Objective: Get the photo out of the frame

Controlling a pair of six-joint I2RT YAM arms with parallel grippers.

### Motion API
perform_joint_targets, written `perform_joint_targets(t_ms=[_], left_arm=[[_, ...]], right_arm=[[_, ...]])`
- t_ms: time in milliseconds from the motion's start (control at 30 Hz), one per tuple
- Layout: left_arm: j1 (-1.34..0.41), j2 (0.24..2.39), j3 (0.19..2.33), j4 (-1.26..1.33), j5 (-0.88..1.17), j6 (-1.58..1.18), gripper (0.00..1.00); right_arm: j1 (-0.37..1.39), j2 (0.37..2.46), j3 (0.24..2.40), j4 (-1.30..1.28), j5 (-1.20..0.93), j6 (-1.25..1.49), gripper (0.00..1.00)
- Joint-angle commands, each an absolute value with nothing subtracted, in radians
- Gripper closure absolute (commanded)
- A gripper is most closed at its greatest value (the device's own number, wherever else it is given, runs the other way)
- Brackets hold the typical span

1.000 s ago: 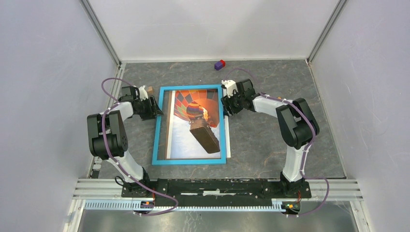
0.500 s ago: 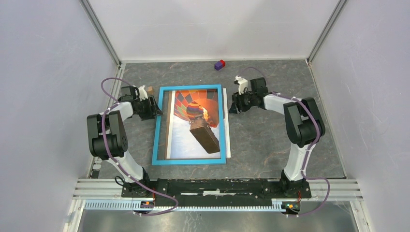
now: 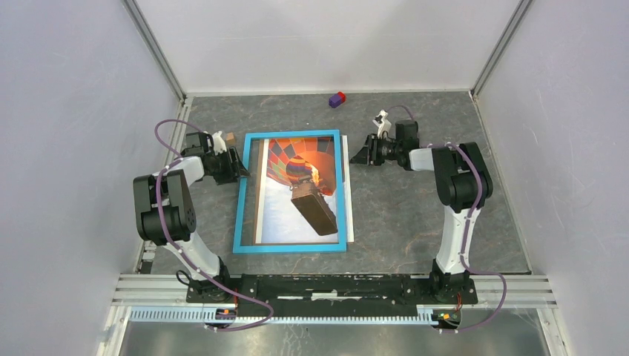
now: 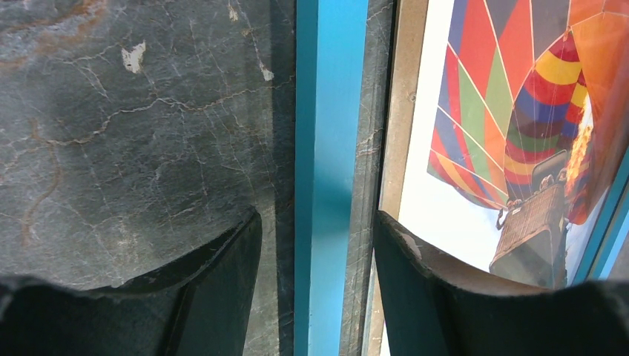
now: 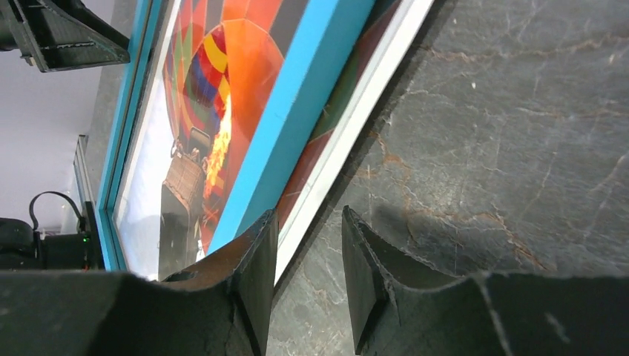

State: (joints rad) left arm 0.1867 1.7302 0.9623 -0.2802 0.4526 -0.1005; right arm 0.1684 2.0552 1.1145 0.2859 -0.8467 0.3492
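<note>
The blue frame (image 3: 289,247) lies flat in the middle of the table. The hot-air balloon photo (image 3: 297,185) lies inside it, shifted right, its white edge poking out past the right border. My left gripper (image 3: 242,169) is open at the frame's upper left side. In the left wrist view its jaws (image 4: 319,289) straddle the blue border (image 4: 330,148), with the photo (image 4: 475,133) to the right. My right gripper (image 3: 360,158) is open and empty over the table just right of the frame. In the right wrist view (image 5: 310,289) one finger (image 5: 252,282) overlaps the photo's white edge (image 5: 348,133).
A small purple and red block (image 3: 337,99) lies near the back wall. A small wooden block (image 3: 231,138) sits beside the left wrist. White walls close in the table on three sides. Bare grey table (image 3: 415,215) lies right of the frame.
My right gripper has turned and risen a little beside the frame's upper right corner. The left gripper, frame and photo have not moved.
</note>
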Motion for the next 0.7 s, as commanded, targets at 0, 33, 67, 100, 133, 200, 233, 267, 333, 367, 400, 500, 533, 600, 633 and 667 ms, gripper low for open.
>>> perform_joint_targets(t_ms=[0, 33, 67, 100, 133, 200, 233, 267, 333, 367, 400, 500, 533, 600, 633, 667], left_arm=[[0.194, 1.738, 0.937, -0.308, 0.427, -0.086, 0.36], [0.193, 1.738, 0.938, -0.308, 0.427, -0.086, 0.36], [0.195, 1.740, 0.939, -0.309, 0.426, -0.086, 0.36], [0.194, 1.741, 0.940, -0.309, 0.426, -0.086, 0.36], [0.194, 1.743, 0.939, -0.308, 0.426, -0.086, 0.36], [0.195, 1.744, 0.939, -0.309, 0.426, -0.086, 0.36], [0.195, 1.744, 0.939, -0.310, 0.424, -0.086, 0.36], [0.195, 1.744, 0.938, -0.309, 0.425, -0.086, 0.36], [0.194, 1.744, 0.937, -0.309, 0.422, -0.086, 0.36], [0.194, 1.744, 0.939, -0.310, 0.423, -0.086, 0.36], [0.194, 1.745, 0.939, -0.310, 0.422, -0.086, 0.36], [0.194, 1.746, 0.940, -0.311, 0.423, -0.086, 0.36], [0.195, 1.747, 0.940, -0.311, 0.423, -0.086, 0.36], [0.194, 1.750, 0.940, -0.311, 0.423, -0.086, 0.36], [0.194, 1.750, 0.940, -0.311, 0.422, -0.086, 0.36], [0.195, 1.752, 0.940, -0.311, 0.422, -0.086, 0.36]], right_arm=[[0.173, 2.101, 1.135, 0.387, -0.857, 0.430, 0.58], [0.173, 2.113, 1.140, 0.387, -0.852, 0.436, 0.59], [0.173, 2.124, 1.143, 0.390, -0.851, 0.447, 0.60], [0.172, 2.135, 1.143, 0.405, -0.853, 0.460, 0.61], [0.174, 2.143, 1.142, 0.418, -0.854, 0.474, 0.61], [0.178, 2.159, 1.140, 0.438, -0.857, 0.496, 0.61], [0.180, 2.166, 1.138, 0.450, -0.859, 0.505, 0.61], [0.181, 2.173, 1.139, 0.460, -0.859, 0.513, 0.61], [0.183, 2.184, 1.141, 0.476, -0.857, 0.529, 0.62], [0.184, 2.189, 1.144, 0.483, -0.852, 0.533, 0.62], [0.183, 2.195, 1.147, 0.486, -0.848, 0.537, 0.62], [0.188, 2.210, 1.160, 0.490, -0.831, 0.544, 0.62], [0.189, 2.214, 1.161, 0.498, -0.825, 0.549, 0.63], [0.192, 2.224, 1.171, 0.504, -0.821, 0.560, 0.64], [0.196, 2.230, 1.173, 0.509, -0.819, 0.568, 0.64], [0.197, 2.235, 1.175, 0.515, -0.818, 0.576, 0.66]])
